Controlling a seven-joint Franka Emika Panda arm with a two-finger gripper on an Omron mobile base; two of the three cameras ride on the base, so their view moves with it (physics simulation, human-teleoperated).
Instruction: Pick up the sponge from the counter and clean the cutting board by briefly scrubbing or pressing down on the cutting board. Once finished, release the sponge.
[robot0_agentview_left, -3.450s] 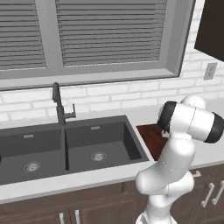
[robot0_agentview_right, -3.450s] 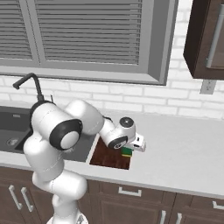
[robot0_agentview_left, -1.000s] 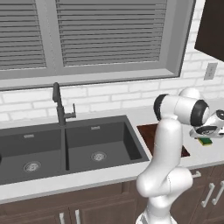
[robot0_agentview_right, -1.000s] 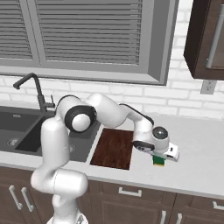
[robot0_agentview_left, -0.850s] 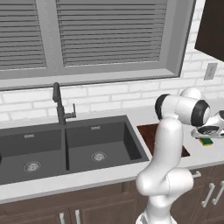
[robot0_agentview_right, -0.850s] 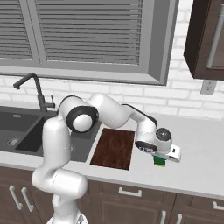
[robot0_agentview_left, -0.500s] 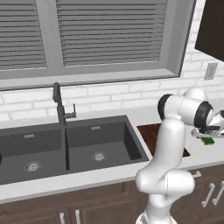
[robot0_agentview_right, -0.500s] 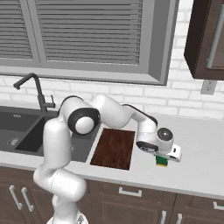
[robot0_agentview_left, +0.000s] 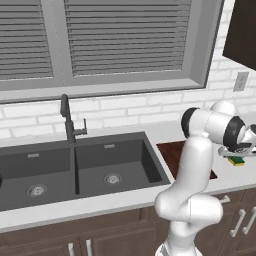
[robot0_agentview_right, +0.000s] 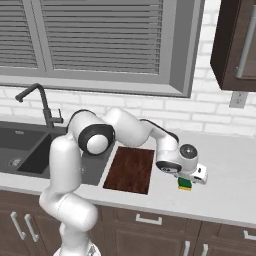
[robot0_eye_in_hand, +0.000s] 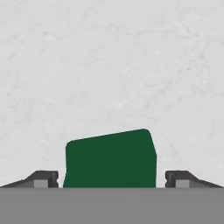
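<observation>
A dark grey double sink (robot0_agentview_left: 75, 167) sits sunk into the worktop, a drain in each basin. A dark faucet (robot0_agentview_left: 67, 121) stands behind its divider. Above, a grey-framed window (robot0_agentview_left: 100, 45) has slatted blinds. An outlet (robot0_agentview_right: 237, 99) sits on the white brick wall (robot0_agentview_left: 130, 110), beneath what looks like a dark upper cabinet (robot0_agentview_right: 235, 40).

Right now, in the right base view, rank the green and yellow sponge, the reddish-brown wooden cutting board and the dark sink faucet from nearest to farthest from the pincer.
1. Green and yellow sponge: directly under the pincer, on the counter.
2. Reddish-brown wooden cutting board: just left of it.
3. Dark sink faucet: far left, against the wall.
</observation>
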